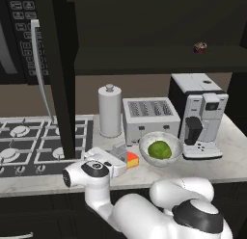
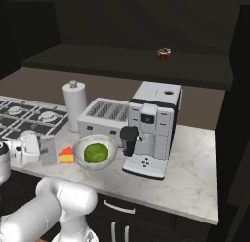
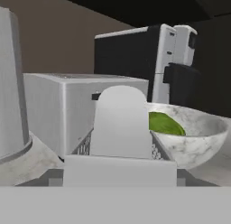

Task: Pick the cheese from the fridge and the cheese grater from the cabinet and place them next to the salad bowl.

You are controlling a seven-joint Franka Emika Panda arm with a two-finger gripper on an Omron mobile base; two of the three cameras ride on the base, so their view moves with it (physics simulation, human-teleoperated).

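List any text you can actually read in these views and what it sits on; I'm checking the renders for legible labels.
None can be read.
Microwave keypad: small pale marks, too blurred to read.
Coffee machine front: small screen and a row of buttons, no legible characters.
Toaster, paper towel holder, cheese grater: no markings visible.

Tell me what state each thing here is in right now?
Cheese grater: upright on the counter, in the tool.
Cheese: on the counter beside the salad bowl.
Salad bowl: upright, greens inside.
Cabinet door: swung open.
Toaster: slots empty.
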